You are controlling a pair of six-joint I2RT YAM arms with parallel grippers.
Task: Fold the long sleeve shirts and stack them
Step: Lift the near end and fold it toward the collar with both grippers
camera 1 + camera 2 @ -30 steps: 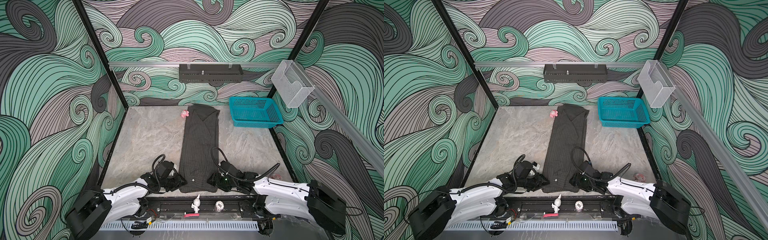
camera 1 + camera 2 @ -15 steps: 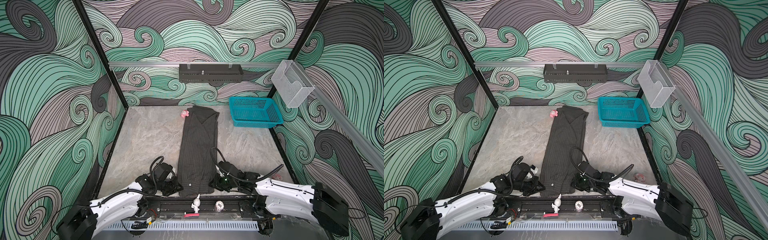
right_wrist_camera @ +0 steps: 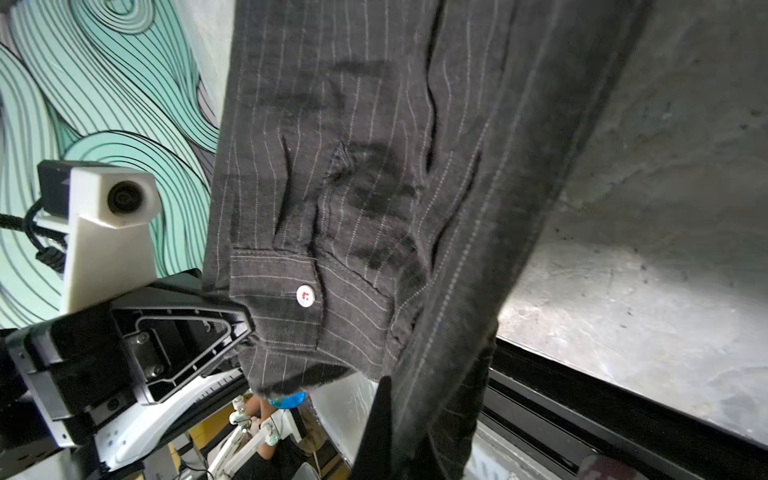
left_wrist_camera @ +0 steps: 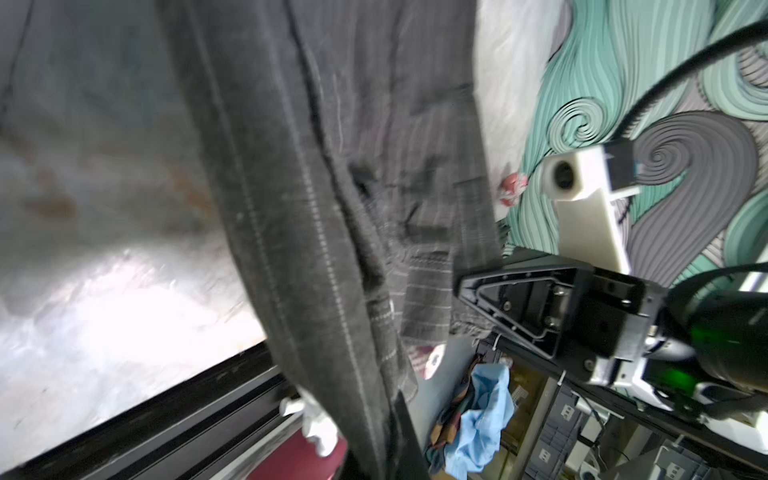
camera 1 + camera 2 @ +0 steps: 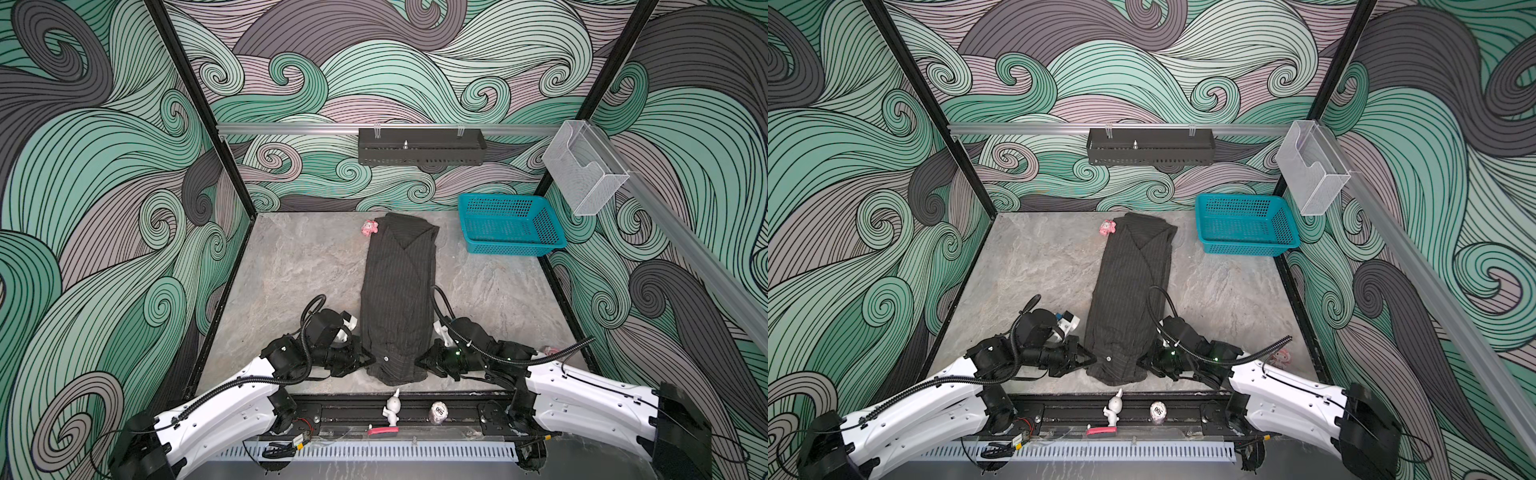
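Since one second ago, both pairs of jaws have closed: left gripper [image 5: 367, 362] and right gripper [image 5: 419, 362] pinch the near hem corners of the long sleeve shirt [image 5: 397, 291], a narrow strip lying along the table [image 5: 291, 266]. Light, limp cloth: likely sags between grips.

The left gripper [image 5: 369, 360] and right gripper [image 5: 418, 360], parted a second ago, now pinch the pinstriped shirt [image 5: 397, 299] at its near corners. The left arm [image 5: 216, 411] sits higher.
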